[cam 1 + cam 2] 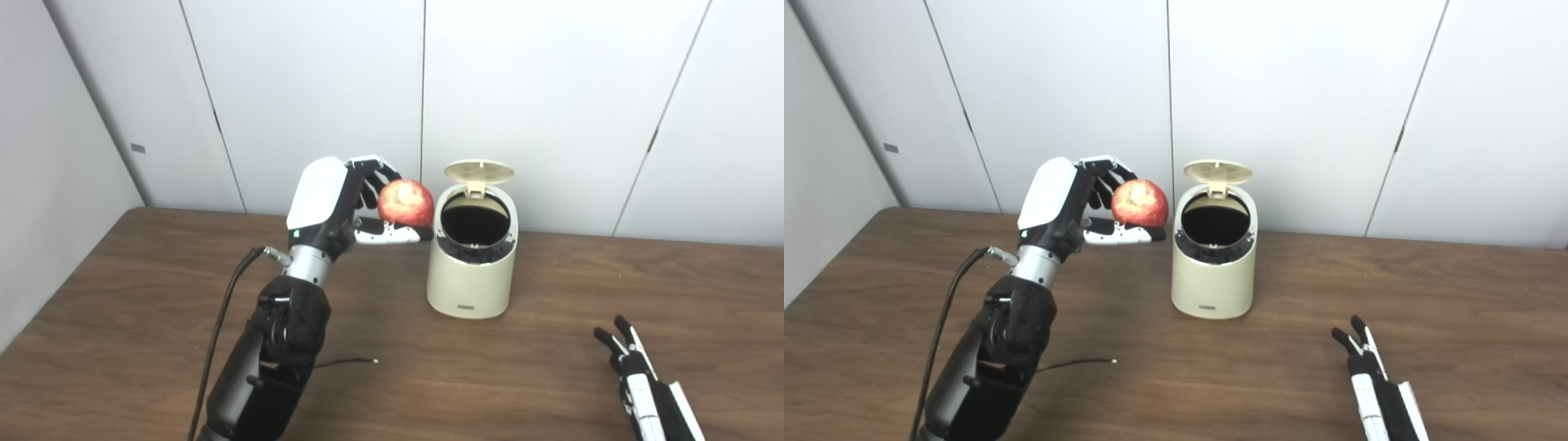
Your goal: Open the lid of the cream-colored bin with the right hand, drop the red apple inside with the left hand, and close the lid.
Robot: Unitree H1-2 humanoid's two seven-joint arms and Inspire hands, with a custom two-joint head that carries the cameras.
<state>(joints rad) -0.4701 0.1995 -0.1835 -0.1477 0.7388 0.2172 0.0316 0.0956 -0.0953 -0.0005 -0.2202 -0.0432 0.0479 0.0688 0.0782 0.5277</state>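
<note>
Left eye view: I note my left hand (pixel 343 205) grasping the red apple (pixel 405 203) just left of the cream-colored bin (pixel 471 278); lid (pixel 479 172) upright. Right eye view: right hand (pixel 1375 386) hovers above the table (pixel 1458 306), fingers (pixel 1356 343) extended, holding nothing.

Nothing readable here: the cream bin (pixel 471 269) carries a small dark label low on its front, but the lettering is too blurred to make out.
</note>
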